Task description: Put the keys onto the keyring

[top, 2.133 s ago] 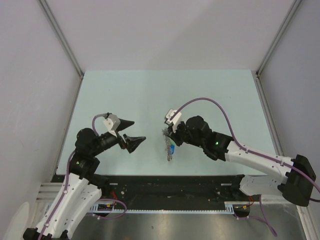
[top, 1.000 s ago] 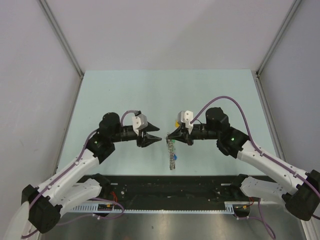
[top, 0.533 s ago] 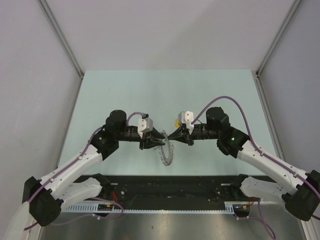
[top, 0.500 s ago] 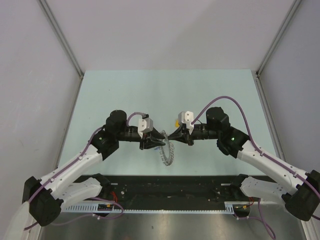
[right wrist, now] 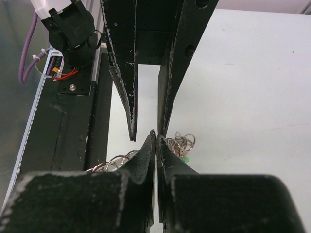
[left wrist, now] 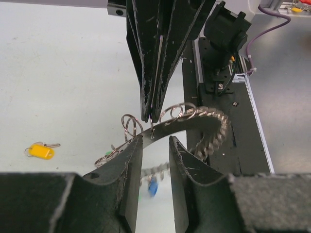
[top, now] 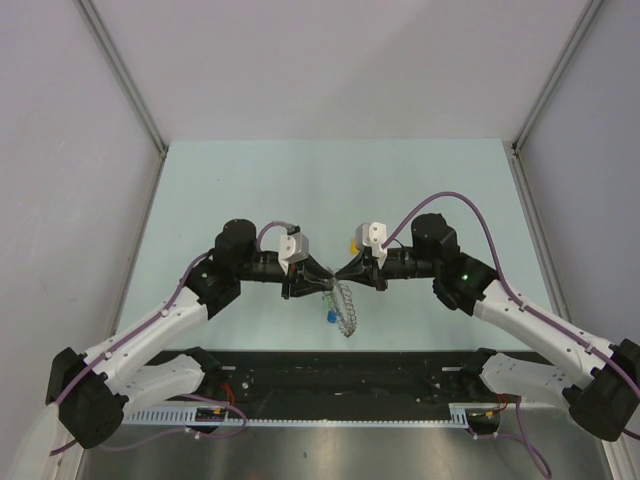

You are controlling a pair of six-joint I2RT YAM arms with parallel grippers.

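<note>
The keyring (top: pixel 347 312), a grey band of many small loops, hangs in a curve over the table. My right gripper (top: pixel 338 274) is shut on its upper end. In the left wrist view the band (left wrist: pixel 204 116) arcs just past my left gripper (left wrist: pixel 155 141), whose jaws stand apart around empty space. The right gripper's tips (left wrist: pixel 151 116) pinch the band directly in front. A yellow-headed key (left wrist: pixel 40 151) lies on the table to the left, also seen as a yellow key (top: pixel 352 243) from above. A green key head (right wrist: pixel 184 159) peeks from behind the right gripper (right wrist: pixel 156 137).
A small blue piece (top: pixel 328 317) dangles from the keyring's low part. The pale green table (top: pixel 250 190) is walled on three sides. A black rail with cables (top: pixel 330 375) runs along the near edge, just below the hanging ring.
My left gripper has moved right, up to the right gripper's tips, and its jaws have narrowed. The hanging keyring's low end has swung to the right and toward the near edge.
</note>
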